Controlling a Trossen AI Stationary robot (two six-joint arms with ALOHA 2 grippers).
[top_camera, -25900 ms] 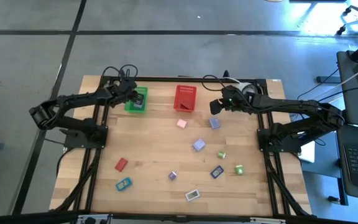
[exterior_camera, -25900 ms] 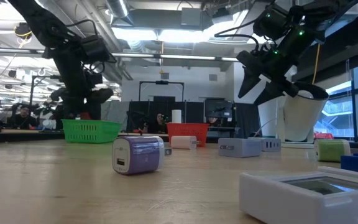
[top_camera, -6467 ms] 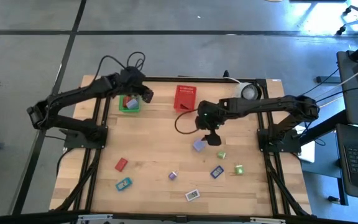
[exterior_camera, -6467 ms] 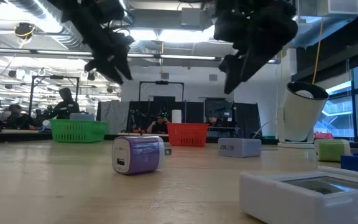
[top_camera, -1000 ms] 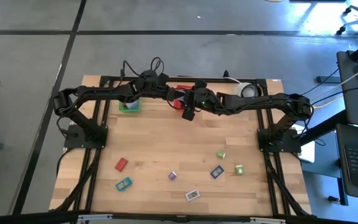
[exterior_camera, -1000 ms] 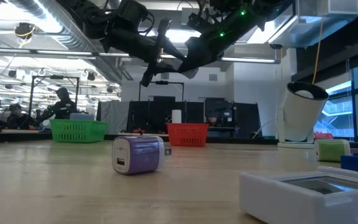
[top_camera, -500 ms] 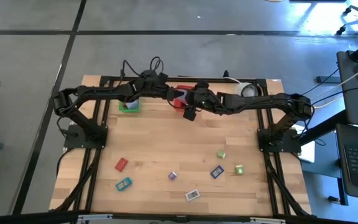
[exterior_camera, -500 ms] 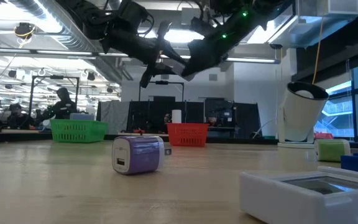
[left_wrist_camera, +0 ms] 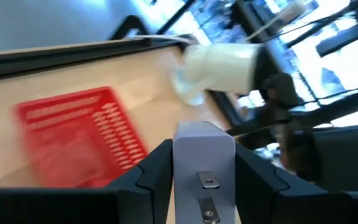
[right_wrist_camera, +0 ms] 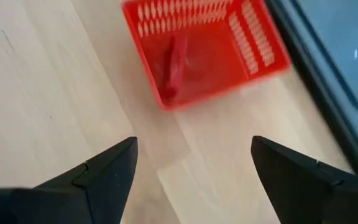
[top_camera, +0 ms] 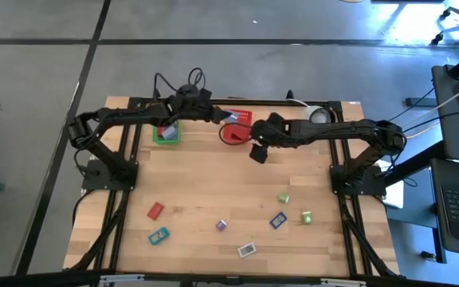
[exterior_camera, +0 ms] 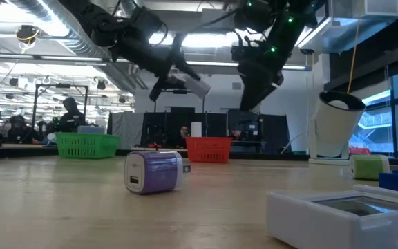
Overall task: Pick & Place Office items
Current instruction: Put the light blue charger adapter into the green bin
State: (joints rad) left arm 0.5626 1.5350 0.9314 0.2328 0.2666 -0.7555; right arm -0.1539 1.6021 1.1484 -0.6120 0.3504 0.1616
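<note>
My left gripper [top_camera: 218, 116] reaches across from the table's left and is shut on a lavender block [left_wrist_camera: 204, 155], held in the air beside the red mesh basket [top_camera: 238, 127]. In the low view the block [exterior_camera: 197, 86] juts out past the fingers. My right gripper [top_camera: 257, 152] hangs open over bare wood just near and right of the basket, fingers pointing down, with nothing between them [right_wrist_camera: 194, 146]. Several other office items lie on the near half of the table, among them a red piece [top_camera: 155, 210] and a white one [top_camera: 247, 250]. My left gripper pinches the lavender block by its two opposite sides [left_wrist_camera: 178, 167] between its two fingers. The fingers come from the table's left, slanting a little downward. The block's end sticks out beyond the fingertips, and the block is lifted clear of table and basket.
A green mesh basket [top_camera: 168, 132] with pieces in it stands at the far left. A white round cup-like thing [top_camera: 317, 116] sits at the far right. The red basket [right_wrist_camera: 204, 50] holds a red piece. A lavender block [exterior_camera: 153, 171] and a white piece [exterior_camera: 351, 214] lie near the low camera.
The two grippers were together at the lavender block by the red basket. My right gripper has drawn away toward the table's right and near side and tipped downward, leaving the block in my left gripper. My left gripper has carried the block a little toward the far edge.
</note>
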